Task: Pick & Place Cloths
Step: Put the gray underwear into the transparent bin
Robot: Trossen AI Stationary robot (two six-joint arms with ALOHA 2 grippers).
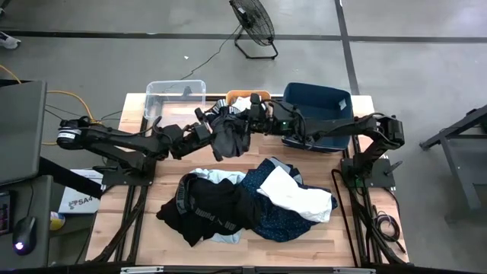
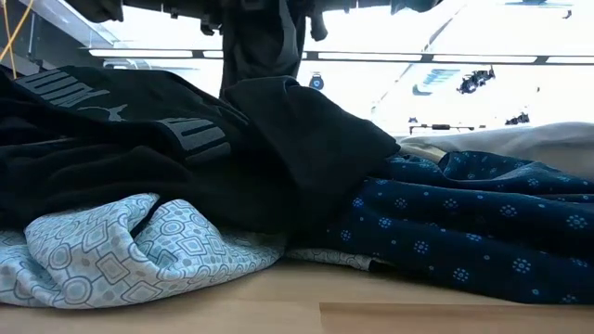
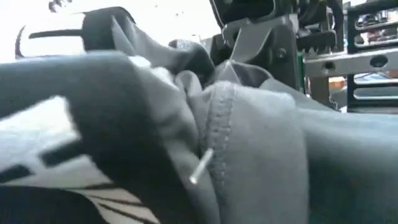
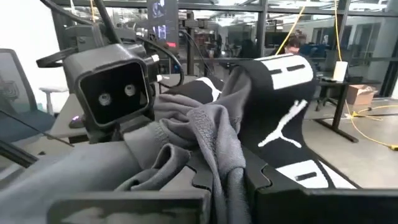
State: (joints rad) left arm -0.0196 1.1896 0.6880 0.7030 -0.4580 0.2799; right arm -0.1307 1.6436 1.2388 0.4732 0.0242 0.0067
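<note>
A dark grey garment [image 1: 227, 141] with a black, white-printed waistband [image 4: 280, 124] hangs between my two grippers above the far middle of the table. My left gripper [image 1: 207, 125] is at its left side and my right gripper [image 1: 255, 116] at its right, only the right one shut on it. The garment fills the left wrist view [image 3: 261, 143]. In the low view it hangs behind the pile [image 2: 264, 46]. The other cloths lie heaped on the near half: black with white lettering [image 1: 202, 205], navy dotted [image 1: 275, 209], white [image 1: 298, 194] and light blue patterned [image 2: 111, 246]. My left gripper is closing on the grey garment at its upper left part [image 1: 214, 129], coming level from the table's left. The bunched cloth hides its fingers in the left wrist view. The garment hangs below them. My right gripper holds the garment's bunched upper edge [image 4: 214, 155], coming level from the table's right. Several gathered folds run down between its fingers. The waistband [image 4: 280, 124] drapes over one side, and the rest hangs slack below.
Along the far edge stand a clear bin [image 1: 175, 95], an orange bin [image 1: 247, 97] with white cloth in it, and a dark blue bin [image 1: 316, 110] under the right arm. The cloth pile covers the near middle. Bare wood [image 1: 358, 221] shows at the near corners.
</note>
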